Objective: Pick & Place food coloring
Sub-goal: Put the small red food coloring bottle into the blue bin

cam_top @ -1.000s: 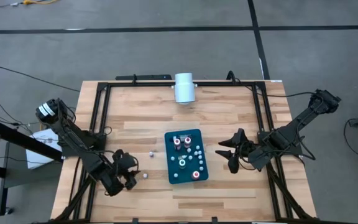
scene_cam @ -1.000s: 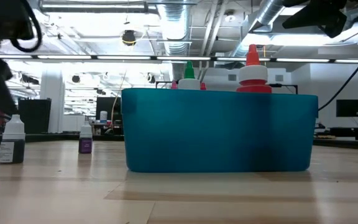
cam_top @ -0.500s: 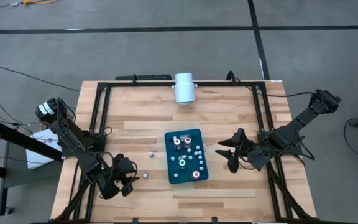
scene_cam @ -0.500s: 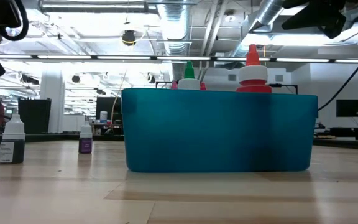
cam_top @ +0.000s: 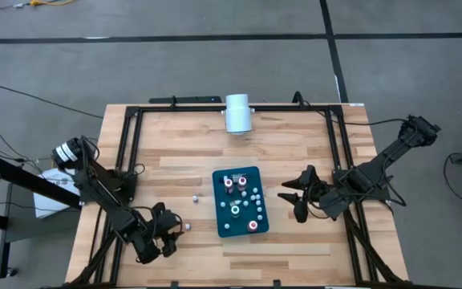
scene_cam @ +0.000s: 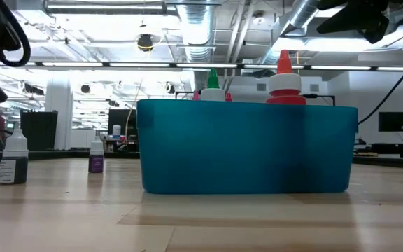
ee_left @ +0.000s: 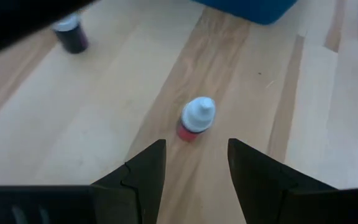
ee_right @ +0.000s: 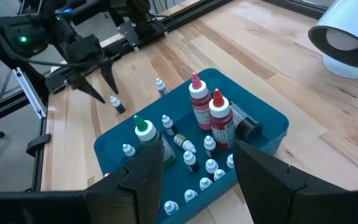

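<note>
Standing upright with their long axes vertical and caps pointing up, most of the food coloring bottles (cam_top: 241,199) sit packed inside the teal tray (cam_top: 222,225) at the middle of the worktop (cam_top: 295,144); in the right wrist view they show as two taller red-bodied bottles with pointed red tops (ee_right: 210,115), a green-topped one (ee_right: 143,129), and many small white-capped ones around them. Two bottles stand loose on the pale wooden planks to the left of the tray: one white-capped bottle with a red body (ee_left: 195,119) just ahead of the left tool (cam_top: 169,233), and a small dark one (ee_left: 71,35) farther off, nearer the tray. The left tool is at the near left of the worktop, its two dark fingers (ee_left: 146,167) spread apart and empty, with the red-bodied bottle showing beyond the gap between them, untouched. The right tool (cam_top: 293,198) waits just right of the tray, its fingers (ee_right: 143,172) likewise parted and holding nothing. A large white smooth cylinder (cam_top: 237,113) lies on its side at the far edge of the worktop. From the low view the tray is a plain smooth-walled plastic box with a red tip (scene_cam: 283,70) and a green tip (scene_cam: 213,78) rising above its rim. The labels on the bottles are too small to read.
</note>
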Motion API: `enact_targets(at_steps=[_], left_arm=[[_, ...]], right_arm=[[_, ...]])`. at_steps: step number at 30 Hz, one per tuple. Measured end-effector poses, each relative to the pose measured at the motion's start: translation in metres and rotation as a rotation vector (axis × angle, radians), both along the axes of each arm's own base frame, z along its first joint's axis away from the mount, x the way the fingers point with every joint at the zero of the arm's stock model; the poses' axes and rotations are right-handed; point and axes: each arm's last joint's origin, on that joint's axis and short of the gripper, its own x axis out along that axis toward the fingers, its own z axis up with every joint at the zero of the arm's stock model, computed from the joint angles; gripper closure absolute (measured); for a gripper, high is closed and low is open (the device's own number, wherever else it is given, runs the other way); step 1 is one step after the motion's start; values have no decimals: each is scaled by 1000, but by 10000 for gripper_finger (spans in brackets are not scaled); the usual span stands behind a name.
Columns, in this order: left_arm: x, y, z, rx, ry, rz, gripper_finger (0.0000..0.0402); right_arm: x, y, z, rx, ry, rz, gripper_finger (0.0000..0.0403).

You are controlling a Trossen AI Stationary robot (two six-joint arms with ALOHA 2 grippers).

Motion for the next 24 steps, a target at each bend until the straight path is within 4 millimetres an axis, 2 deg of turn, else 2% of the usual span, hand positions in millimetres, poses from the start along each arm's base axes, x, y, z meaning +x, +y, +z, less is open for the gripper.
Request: enact_targets(at_steps=[8,15,24], left_arm=[[8,-1,-16,48,25,-6,237],[13,7,-18,107,31,10,237],[15,7,-18,104,50,-27,237]], right_arm=[[0,0,0,1,0,0,221],[0,0,0,2,-1,-1,221],[0,0,0,3,-2,-1,221]])
